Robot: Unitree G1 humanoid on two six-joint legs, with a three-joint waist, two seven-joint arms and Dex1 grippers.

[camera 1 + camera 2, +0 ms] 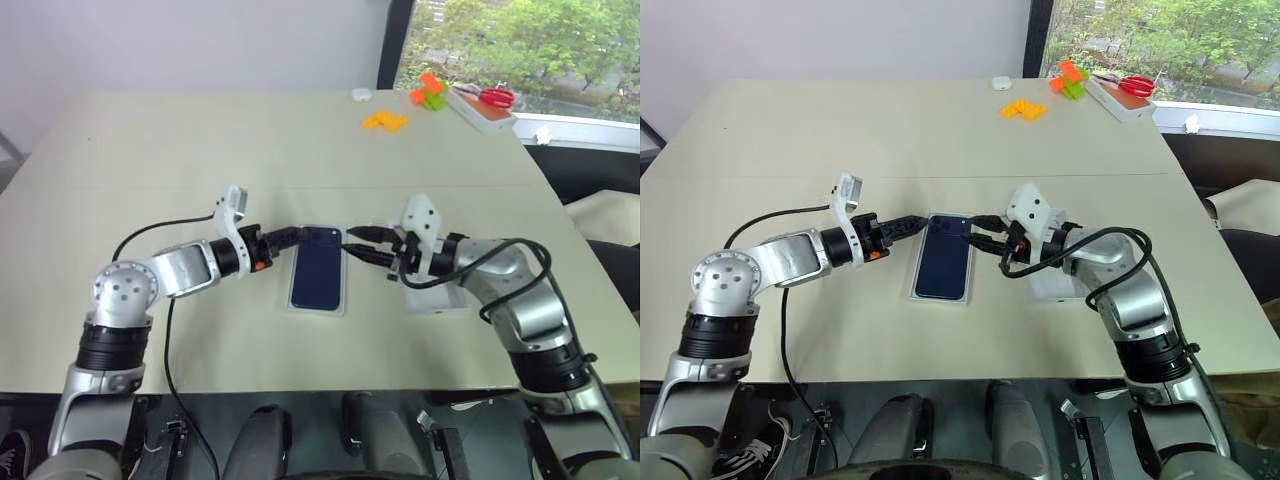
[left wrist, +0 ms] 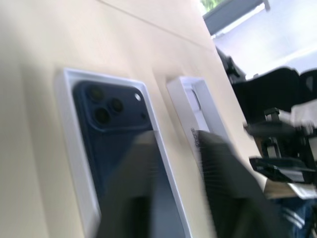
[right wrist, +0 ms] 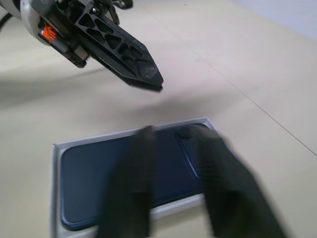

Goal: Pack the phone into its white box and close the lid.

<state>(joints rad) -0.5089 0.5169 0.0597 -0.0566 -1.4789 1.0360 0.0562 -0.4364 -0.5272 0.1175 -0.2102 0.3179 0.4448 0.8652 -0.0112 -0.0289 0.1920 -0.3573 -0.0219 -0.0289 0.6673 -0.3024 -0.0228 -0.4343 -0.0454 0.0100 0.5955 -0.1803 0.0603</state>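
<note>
the phone lies flat, back up, inside the white box on the beige table, its camera cluster at the far corner nearest the left arm's side, as the left wrist view shows. the tray's white rim frames the dark navy back on all sides. the left gripper reaches in from the left and hangs over the far left corner of the box, its two black fingers nearly closed with nothing between them; in the right wrist view it floats clear above the table just beyond the box's far edge, not touching the phone. the right gripper comes in from the right, its fingertips just off the far right corner of the box, beside the phone's far end. in the head views its fingers look drawn together and hold nothing, though its own wrist view blurs them and shows a gap lower down. both sets of fingertips stand near each other over the far end of the phone, one on each side. the lid rests on the table just right of the box, under the right wrist, partly hidden by it. far back on the table lie orange blocks.
</note>
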